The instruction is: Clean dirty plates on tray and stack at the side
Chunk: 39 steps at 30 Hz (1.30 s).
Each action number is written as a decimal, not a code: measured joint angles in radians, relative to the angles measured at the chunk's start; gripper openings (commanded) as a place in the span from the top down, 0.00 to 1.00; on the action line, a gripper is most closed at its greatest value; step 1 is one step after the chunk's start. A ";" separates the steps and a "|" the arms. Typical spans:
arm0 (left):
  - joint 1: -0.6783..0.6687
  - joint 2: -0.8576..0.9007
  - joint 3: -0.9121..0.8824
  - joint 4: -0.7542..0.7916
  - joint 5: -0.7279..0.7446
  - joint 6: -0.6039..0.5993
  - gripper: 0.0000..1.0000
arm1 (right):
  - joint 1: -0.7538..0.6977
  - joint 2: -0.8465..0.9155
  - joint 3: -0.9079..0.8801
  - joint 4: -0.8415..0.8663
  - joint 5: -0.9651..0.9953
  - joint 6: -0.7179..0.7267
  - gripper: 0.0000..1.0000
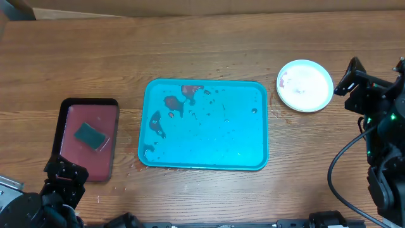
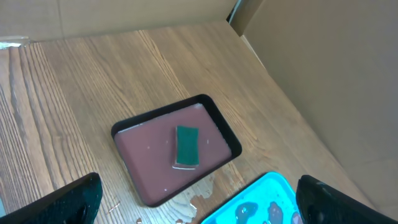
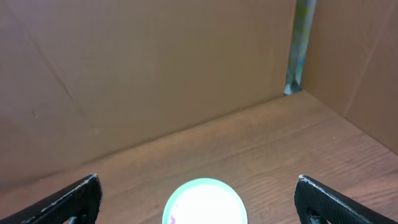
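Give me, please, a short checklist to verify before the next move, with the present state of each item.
1. Left gripper open, empty: ok.
2. Right gripper open, empty: ok.
3. Blue tray holds no plate: ok.
4. Plates beside the tray, at its right: ok; how many are stacked, cannot tell.
5. Top plate clean: cannot tell, a pinkish mark shows at its rim.
6. Sponge lying on the red tray: ok.

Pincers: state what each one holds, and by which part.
Nothing is held. The left pincer is open, clear of the sponge on the red tray; the right pincer is open, short of the white plate.
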 measured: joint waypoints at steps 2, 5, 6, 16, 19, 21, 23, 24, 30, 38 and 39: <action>0.000 0.000 0.000 0.000 0.000 0.000 0.00 | 0.000 0.000 0.000 0.005 0.002 0.001 0.00; 0.000 0.000 0.000 0.000 0.000 0.000 0.01 | 0.000 0.000 0.000 -0.001 0.002 0.000 0.00; 0.000 0.000 0.000 0.000 0.000 0.000 0.01 | 0.000 0.000 0.000 -0.003 0.002 0.000 0.00; 0.000 0.000 0.000 0.000 0.000 0.000 0.00 | 0.000 0.000 0.000 -0.107 -0.140 0.001 0.00; 0.000 0.000 0.000 0.000 0.000 0.000 0.00 | 0.000 0.000 -0.002 -0.182 -0.177 0.001 0.00; 0.000 0.000 0.000 0.000 0.000 0.000 0.00 | 0.000 0.000 -0.003 -0.183 -0.194 0.001 0.00; 0.000 0.000 0.000 0.000 0.000 0.000 0.01 | 0.000 0.000 -0.003 -0.177 -0.210 0.001 0.00; 0.000 0.000 0.000 0.000 0.000 0.000 0.01 | 0.000 0.000 -0.003 -0.174 -0.216 0.001 0.00; 0.000 0.000 0.000 0.000 0.000 0.000 0.00 | 0.000 0.001 -0.003 -0.171 -0.252 0.001 0.00; 0.000 0.000 0.000 0.000 0.000 0.000 0.00 | 0.000 -0.044 -0.053 -0.195 -0.274 0.001 0.00; 0.000 0.000 0.000 0.000 0.000 0.000 0.01 | 0.000 -0.068 -0.083 -0.167 -0.274 0.002 0.00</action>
